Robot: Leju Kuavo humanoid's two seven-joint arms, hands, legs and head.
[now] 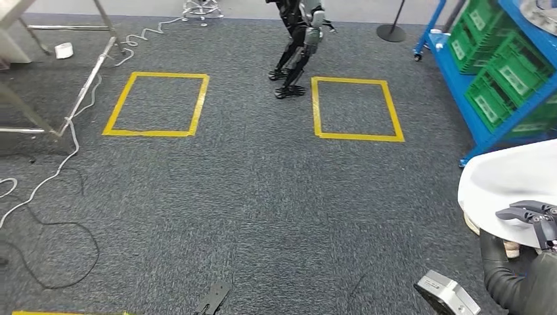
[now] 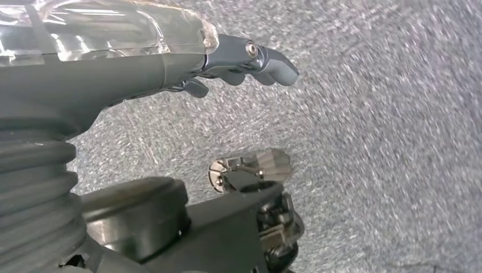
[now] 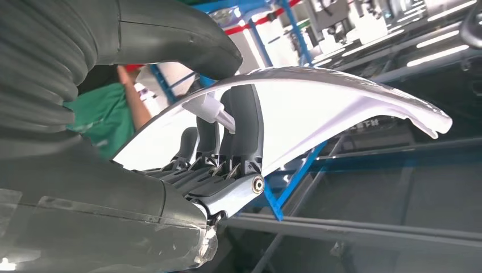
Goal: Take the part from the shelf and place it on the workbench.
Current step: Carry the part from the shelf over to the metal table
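The white curved part point(image 1: 502, 180) is gripped from beneath by the right hand point(image 1: 533, 220), kept level for carrying; nothing is held by the left hand point(image 2: 239, 65), fingers curled.

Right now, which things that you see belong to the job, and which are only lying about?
Job:
white part, gripped by the right hand
blue shelf

Lying about:
yellow floor squares
cables
green crates
second robot

Black ribbed wrist cover point(image 3: 40, 74), dark-fingered hand point(image 3: 227, 165)
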